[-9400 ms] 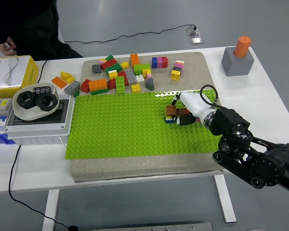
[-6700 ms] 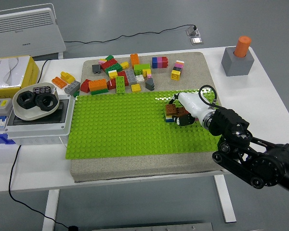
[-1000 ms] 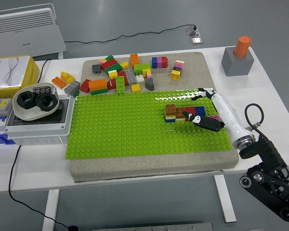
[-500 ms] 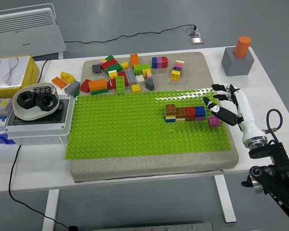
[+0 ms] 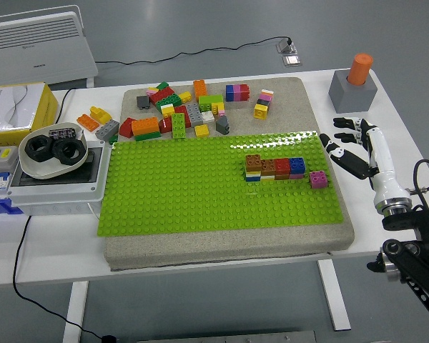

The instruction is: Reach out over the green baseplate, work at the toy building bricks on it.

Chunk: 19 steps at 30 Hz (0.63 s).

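The green baseplate [image 5: 200,186] lies on a grey foam pad. On its right part stands a row of bricks [image 5: 274,168]: brown on yellow at the left, then brown, red and blue. A pink brick [image 5: 318,179] sits alone just right of the row. My right hand [image 5: 345,141] hovers off the plate's right edge over the white table, fingers spread and holding nothing. It is clear of the pink brick. The left arm is out of view.
A pile of loose bricks [image 5: 175,114] lies behind the plate, with a blue-pink stack [image 5: 237,92] and a yellow-pink stack [image 5: 262,105] further right. A grey block with an orange cylinder [image 5: 353,84] stands at the back right. A grey box with a bowl [image 5: 53,164] is left.
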Available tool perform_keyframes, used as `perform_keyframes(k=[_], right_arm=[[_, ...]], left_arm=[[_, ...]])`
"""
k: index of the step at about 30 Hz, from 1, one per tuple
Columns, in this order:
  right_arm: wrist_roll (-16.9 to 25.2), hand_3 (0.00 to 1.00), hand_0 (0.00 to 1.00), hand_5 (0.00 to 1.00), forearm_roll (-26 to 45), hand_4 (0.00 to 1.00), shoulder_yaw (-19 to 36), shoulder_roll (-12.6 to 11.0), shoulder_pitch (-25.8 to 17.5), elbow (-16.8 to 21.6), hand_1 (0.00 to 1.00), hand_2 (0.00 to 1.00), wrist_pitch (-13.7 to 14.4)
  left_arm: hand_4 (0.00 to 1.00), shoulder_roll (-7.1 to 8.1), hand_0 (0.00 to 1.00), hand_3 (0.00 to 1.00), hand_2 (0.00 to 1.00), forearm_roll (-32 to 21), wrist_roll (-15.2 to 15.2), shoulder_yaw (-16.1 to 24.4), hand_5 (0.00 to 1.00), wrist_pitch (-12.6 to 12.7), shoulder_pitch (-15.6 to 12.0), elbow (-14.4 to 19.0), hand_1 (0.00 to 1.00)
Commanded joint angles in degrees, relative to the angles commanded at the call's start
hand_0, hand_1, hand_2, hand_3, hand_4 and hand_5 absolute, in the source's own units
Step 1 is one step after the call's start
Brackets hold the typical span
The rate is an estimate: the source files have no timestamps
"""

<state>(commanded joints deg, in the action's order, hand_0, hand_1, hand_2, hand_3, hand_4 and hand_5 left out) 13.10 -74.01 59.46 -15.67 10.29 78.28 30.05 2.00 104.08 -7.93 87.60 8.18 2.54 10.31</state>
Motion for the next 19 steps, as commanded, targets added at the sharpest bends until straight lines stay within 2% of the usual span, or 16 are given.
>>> perform_keyframes(k=[5,19], right_arm=[[0.07,0.634,0.623,0.347,0.43,0.767,0.96,-0.45,-0.37,-0.08,0.608,0.67,0.02],[0.29,0.633,0.623,0.347,1.85,0.765,0.26,0.83,-0.46,-0.87,0.606,0.669,-0.08]], left_arm=[[0.548,0.0,0.757,0.516,0.632,-0.23,-0.61,-1.05,0.306,-0.16,0.21,0.0,0.704],[0.547,0.48,0.757,0.506,0.635,-0.61,-1.64,-2.16,0.326,0.13,0.42,0.0,0.705]])
